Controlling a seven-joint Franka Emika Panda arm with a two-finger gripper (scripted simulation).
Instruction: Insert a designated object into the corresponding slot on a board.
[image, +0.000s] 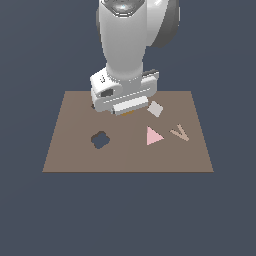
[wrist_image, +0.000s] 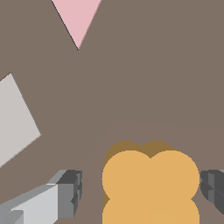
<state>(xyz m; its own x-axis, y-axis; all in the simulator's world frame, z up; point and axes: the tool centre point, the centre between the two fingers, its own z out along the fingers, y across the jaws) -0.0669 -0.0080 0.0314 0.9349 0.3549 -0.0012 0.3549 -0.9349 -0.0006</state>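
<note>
The orange clover-shaped piece (wrist_image: 151, 186) lies flat on the brown board (image: 75, 155). In the exterior view only a thin orange sliver (image: 128, 114) of it shows under the hand. My gripper (wrist_image: 141, 192) is low over the board and open, with one finger on each side of the piece. The pale finger (wrist_image: 65, 194) stands a little off it, and the dark finger (wrist_image: 213, 190) is almost at its edge. The dark clover-shaped slot (image: 100, 140) is cut into the board, nearer the front and toward the exterior view's left of my gripper (image: 127, 111).
A pink triangle (image: 153, 136) (wrist_image: 78, 17) and a grey square (image: 155, 108) (wrist_image: 13, 120) lie on the board toward the exterior view's right of the gripper. A pale V-shaped mark (image: 180, 132) sits beside the triangle. A small dark patch (image: 92, 106) peeks out beside the hand.
</note>
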